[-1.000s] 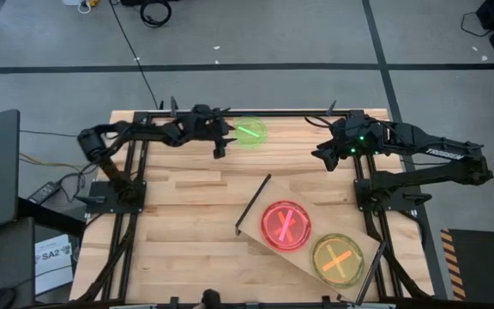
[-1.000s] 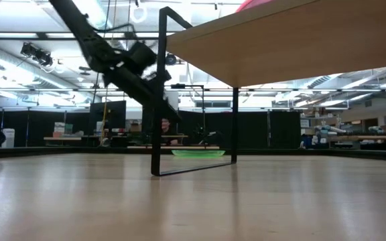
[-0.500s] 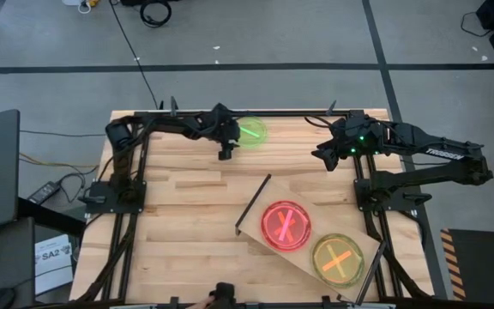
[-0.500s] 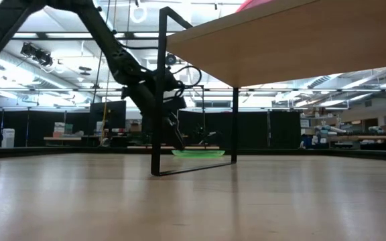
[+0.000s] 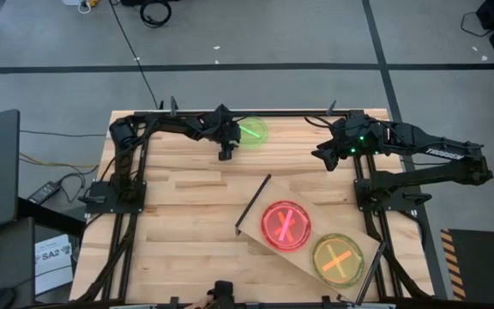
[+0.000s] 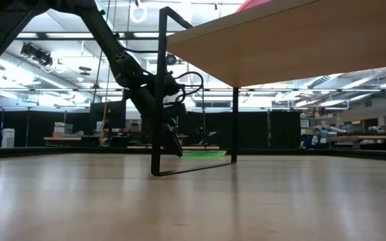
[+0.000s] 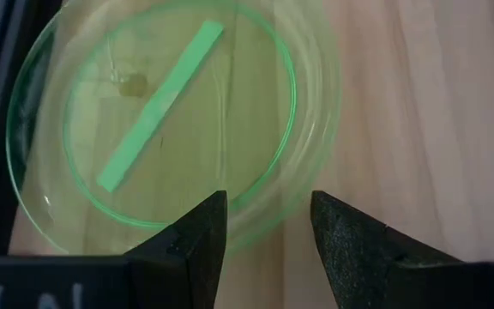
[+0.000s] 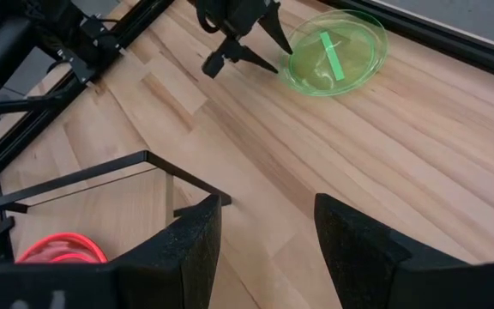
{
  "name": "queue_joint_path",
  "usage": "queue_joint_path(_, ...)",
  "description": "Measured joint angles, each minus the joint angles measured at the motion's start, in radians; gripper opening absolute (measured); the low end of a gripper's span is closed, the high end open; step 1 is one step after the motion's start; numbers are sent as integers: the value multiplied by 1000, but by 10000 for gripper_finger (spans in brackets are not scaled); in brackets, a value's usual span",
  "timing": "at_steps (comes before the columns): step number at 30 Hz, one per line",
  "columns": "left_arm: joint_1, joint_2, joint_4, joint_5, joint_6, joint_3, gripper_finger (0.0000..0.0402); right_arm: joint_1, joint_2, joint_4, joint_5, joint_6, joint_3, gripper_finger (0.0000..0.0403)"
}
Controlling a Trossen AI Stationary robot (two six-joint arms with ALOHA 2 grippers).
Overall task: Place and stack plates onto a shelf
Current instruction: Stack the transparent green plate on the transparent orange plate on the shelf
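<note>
Green plate (image 5: 250,131) lies flat on the plank tabletop (image 5: 187,206) near the far edge, the only plate seen off the shelf (image 5: 307,249). Shelf sits at an angle toward the near right part of the table. On its board: a red-pink stack (image 5: 286,225) and an orange-yellow stack (image 5: 337,258), side by side, each showing a crossed pair of streaks, which suggests more than one disc per pile. Exact number per stack cannot be read from above.

Count, as visible: three plate positions (one loose green, two piles on the shelf); one shelf; two arms.

Left gripper (image 5: 225,153) is at the green plate's edge, down close to the tabletop. Wrist view shows its fingers (image 7: 197,236) parted, one tip over the plate's rim, the other over bare wood just beside it; nothing clamped. Whether the tips touch the rim cannot be told. Right gripper (image 5: 322,156) hangs over the far right of the table, well apart from any plate, jaws half open and empty.

Judgement: task is mostly done. Remaining work appears to be one grasp of the green plate, carry to the shelf, and set it on the board or on a pile.
</note>
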Motion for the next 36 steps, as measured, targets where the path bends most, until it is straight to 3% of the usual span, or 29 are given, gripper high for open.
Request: queue_joint_path(36, -15, 2, -42, -26, 10, 7, 22, 0, 0, 0, 0, -1, 0, 194)
